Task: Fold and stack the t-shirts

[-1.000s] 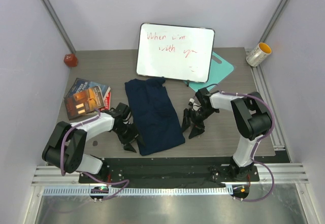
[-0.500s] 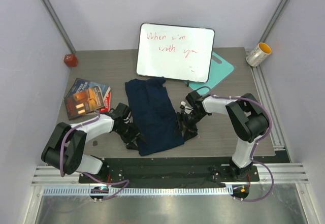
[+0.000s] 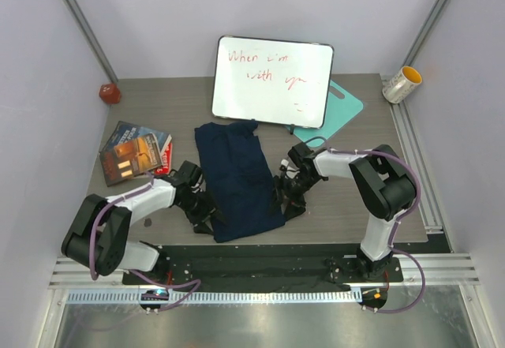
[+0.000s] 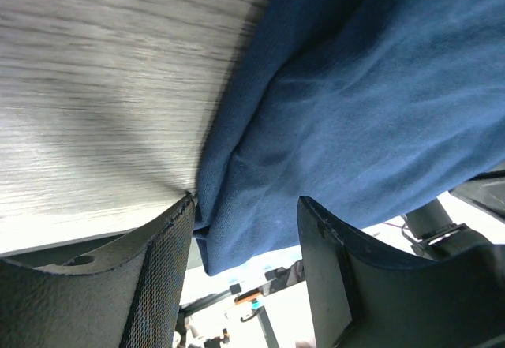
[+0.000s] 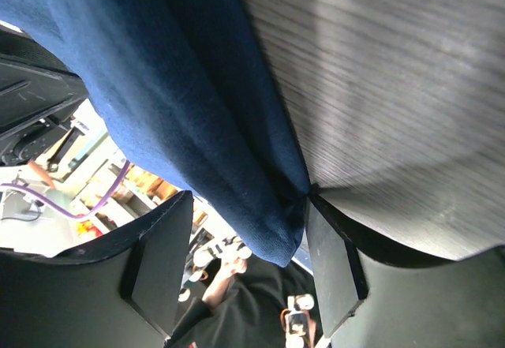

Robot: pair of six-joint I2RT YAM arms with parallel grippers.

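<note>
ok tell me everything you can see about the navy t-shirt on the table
The t-shirt is plain dark navy soft fabric, folded into a long narrow panel lying flat on the grey table, its far end near the whiteboard. Its near side edges sit between the open fingers of the left gripper and right gripper; layers look doubled there.

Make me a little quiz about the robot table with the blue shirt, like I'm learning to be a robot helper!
1. True or false: the navy t-shirt lies between the left gripper and the right gripper.
2. Which thing has red writing on it? A) the whiteboard B) the books C) the cup
3. What colour is the flat board poking out beside the whiteboard?
Key: 1 true; 2 A; 3 teal.
</note>
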